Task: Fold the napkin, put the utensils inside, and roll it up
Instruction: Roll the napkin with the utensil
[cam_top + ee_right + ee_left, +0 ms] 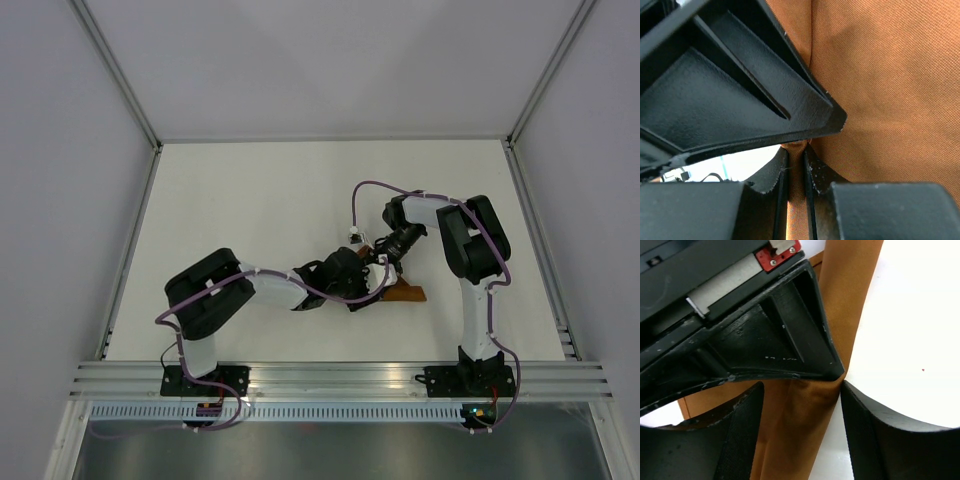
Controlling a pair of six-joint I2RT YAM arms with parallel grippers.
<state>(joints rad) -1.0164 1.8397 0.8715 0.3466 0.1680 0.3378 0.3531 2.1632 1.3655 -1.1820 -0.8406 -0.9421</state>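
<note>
The rust-orange napkin (408,292) lies only partly folded on the white table, with a broad flat area beside the fold, mostly hidden under the two grippers. My left gripper (368,288) is open. In the left wrist view its fingers (740,440) stand wide on either side of the fold (845,300), and white table shows beside the right finger. My right gripper (385,262) comes in from the far right. In the right wrist view it (796,150) is shut on a thin fold of the napkin (890,75). No utensils are visible.
The white table (250,200) is bordered by a metal rail (330,375) at the near edge and grey walls on the other sides. The two grippers are close together, each showing large in the other's wrist view.
</note>
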